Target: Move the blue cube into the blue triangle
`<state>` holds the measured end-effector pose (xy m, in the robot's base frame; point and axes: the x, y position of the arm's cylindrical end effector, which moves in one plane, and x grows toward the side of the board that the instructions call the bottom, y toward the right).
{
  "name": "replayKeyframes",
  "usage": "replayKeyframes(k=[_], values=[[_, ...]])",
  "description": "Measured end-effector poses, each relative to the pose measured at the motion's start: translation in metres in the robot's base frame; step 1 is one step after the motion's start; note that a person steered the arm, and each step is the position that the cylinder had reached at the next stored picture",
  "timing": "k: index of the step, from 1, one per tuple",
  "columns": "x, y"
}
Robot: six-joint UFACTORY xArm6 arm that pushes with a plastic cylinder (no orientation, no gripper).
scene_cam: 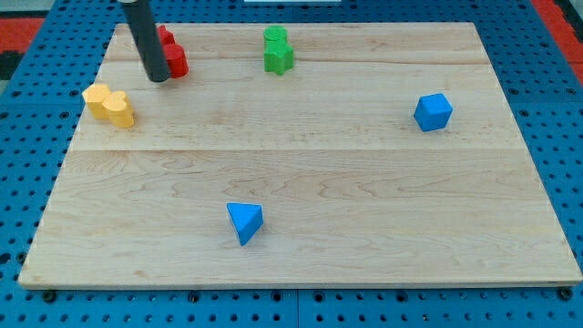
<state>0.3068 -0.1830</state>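
Note:
The blue cube [433, 112] sits near the view's right edge of the wooden board [301, 164]. The blue triangle [245, 221] lies at the view's lower middle, far from the cube. My tip [158, 78] is at the view's upper left, just left of the red blocks [172, 56], far from both blue blocks.
Two yellow blocks [108, 104] sit together at the view's left, below my tip. Two green blocks [277, 49] sit together at the view's top middle. A blue pegboard [27, 137] surrounds the board.

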Motion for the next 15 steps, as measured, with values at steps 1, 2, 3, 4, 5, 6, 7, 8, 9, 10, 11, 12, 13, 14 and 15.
replayKeyframes(k=[1,2,3,4,5,6,7,8,9,10,11,12,13,14,15], values=[[-0.003,0.006],[0.032,0.054],[0.086,0.172],[0.046,0.299],[0.022,0.354],[0.069,0.408],[0.081,0.363],[0.084,0.278],[0.097,0.300],[0.097,0.351],[0.150,0.329],[0.146,0.251],[0.114,0.229],[0.119,0.178],[0.173,0.139]])
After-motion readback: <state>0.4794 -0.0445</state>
